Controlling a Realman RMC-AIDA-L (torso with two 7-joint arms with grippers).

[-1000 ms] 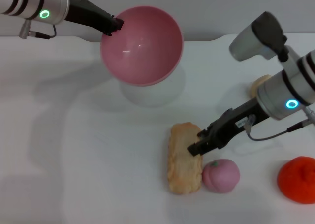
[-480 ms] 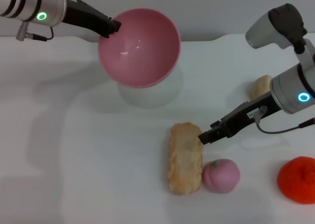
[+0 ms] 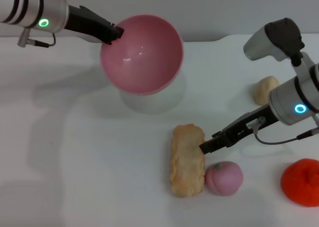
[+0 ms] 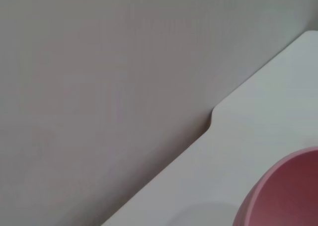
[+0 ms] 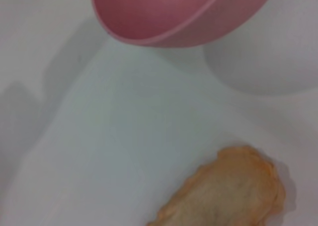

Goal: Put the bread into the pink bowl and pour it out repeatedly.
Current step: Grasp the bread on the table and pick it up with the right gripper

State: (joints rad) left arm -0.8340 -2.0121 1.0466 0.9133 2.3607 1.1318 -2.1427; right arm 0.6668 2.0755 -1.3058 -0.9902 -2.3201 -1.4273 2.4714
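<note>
Where the white table [image 3: 89, 152] ends, a grey wall [image 4: 99, 77] begins.

One pink bowl [image 3: 142, 53] sits at about 11 o'clock and one bread [image 3: 187, 160] at about 6 o'clock. Beside the bread there is one small pink peach-like ball [image 3: 224, 177]. One orange fruit [image 3: 300, 181] lies at 4 o'clock, one beige lump [image 3: 265, 89] at 2 o'clock.
</note>
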